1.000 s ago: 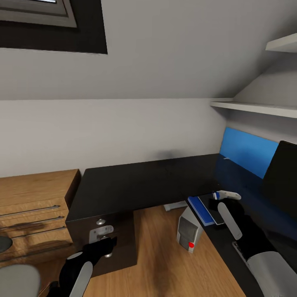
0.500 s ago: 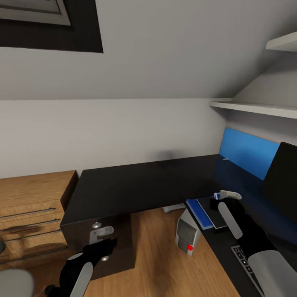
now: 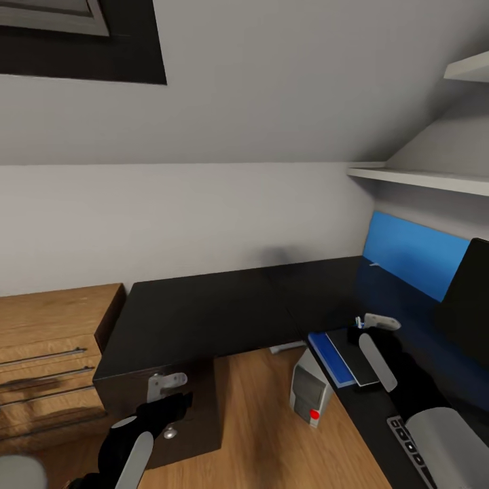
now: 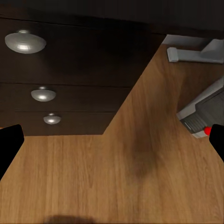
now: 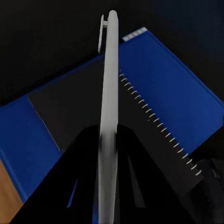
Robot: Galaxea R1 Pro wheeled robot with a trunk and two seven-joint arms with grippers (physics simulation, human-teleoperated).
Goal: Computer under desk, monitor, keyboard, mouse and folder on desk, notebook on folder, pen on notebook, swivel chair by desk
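The right gripper (image 3: 358, 331) is pinching the pen (image 5: 108, 116) over the notebook (image 3: 353, 356), which is lying on the folder (image 3: 329, 351) at the desk (image 3: 204, 312) edge. The left gripper (image 3: 170, 401) is hanging wide open, holding nothing, before the drawer unit (image 4: 70, 88). The computer (image 3: 307, 392) is standing beneath.

glossy black desk (image 3: 224, 305), wood-grain floor (image 4: 140, 177), matt white pen (image 5: 108, 116)
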